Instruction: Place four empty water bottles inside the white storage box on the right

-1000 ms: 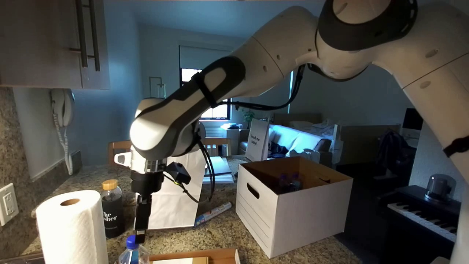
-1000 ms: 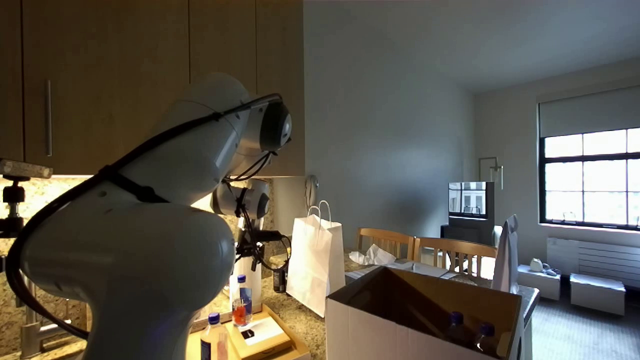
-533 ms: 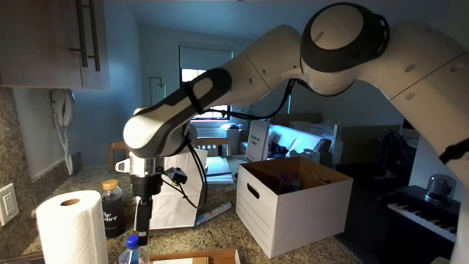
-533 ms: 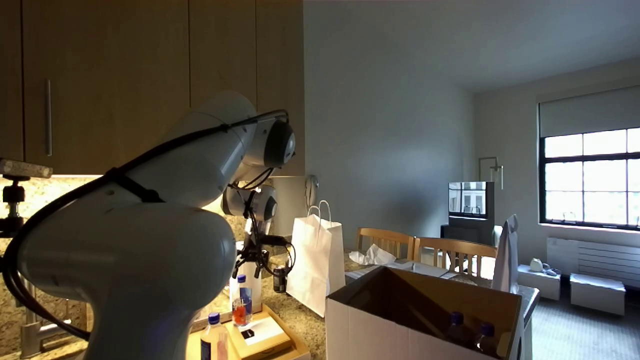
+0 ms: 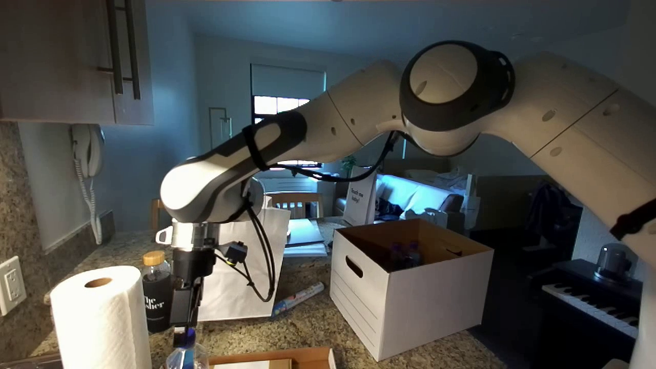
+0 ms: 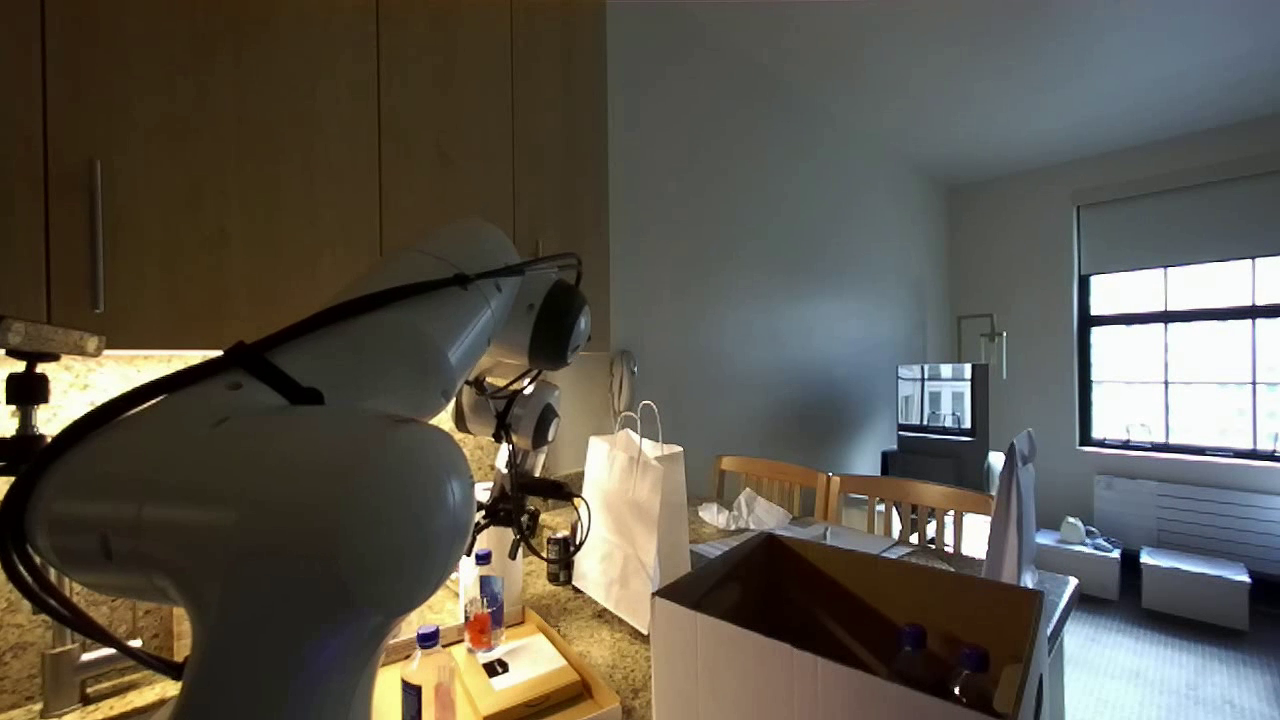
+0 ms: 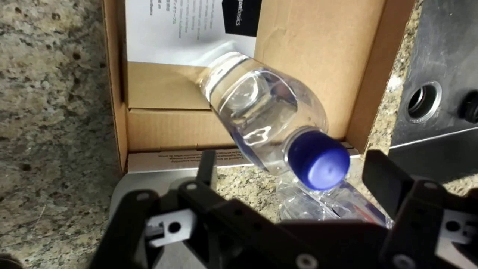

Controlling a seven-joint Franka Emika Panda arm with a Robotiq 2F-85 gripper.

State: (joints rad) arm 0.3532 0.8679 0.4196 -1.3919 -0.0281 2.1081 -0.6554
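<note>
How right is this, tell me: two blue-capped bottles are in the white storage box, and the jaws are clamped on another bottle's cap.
Not clamped: the wrist view shows the jaws standing open, apart from the cap on both sides. The two blue-capped bottles are indeed in the white storage box.

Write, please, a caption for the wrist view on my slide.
Open pincer framing the blue cap of a clear bottle, with a cardboard tray in view.

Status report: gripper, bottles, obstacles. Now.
Gripper open near one blue-capped bottle, nothing held. Two bottles inside white storage box. Paper towel roll nearby, possible obstacle.
</note>
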